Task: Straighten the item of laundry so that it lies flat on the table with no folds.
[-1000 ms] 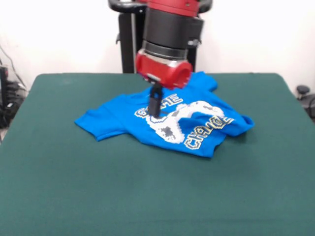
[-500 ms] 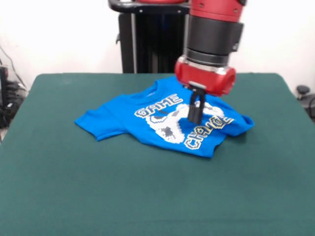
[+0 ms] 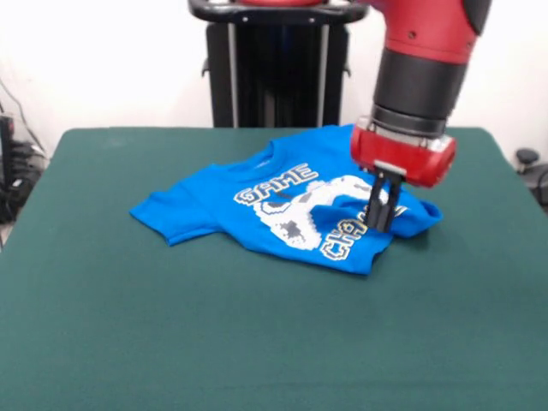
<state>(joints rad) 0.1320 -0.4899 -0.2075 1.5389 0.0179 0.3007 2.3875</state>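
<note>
The bright blue T-shirt (image 3: 282, 205) lies on the far half of the dark green table (image 3: 257, 325), a little right of the middle as the front view shows it. It is not flat. Its printed front faces up, with the word "GAME" readable across the middle and a white game-controller print just below and to the right of it. The second word of the lettering is only partly readable, because the cloth there is bunched and partly hidden. 1 sleeve spreads out to the left and lies fairly smooth on the felt. The right side of the shirt is rumpled, with a raised fold running toward its right-hand corner, and the far edge near the collar is also creased.

The gripper (image 3: 382, 224) hangs straight down from the red and black arm (image 3: 419, 77) over that rumpled right side, in front of the end of the lettering. Its dark fingers (image 3: 378, 208) stand close together, with little gap between them, and their tips are still well above the cloth at the fold. They pinch no fabric. The rest of the table around the shirt is bare green felt.
</note>
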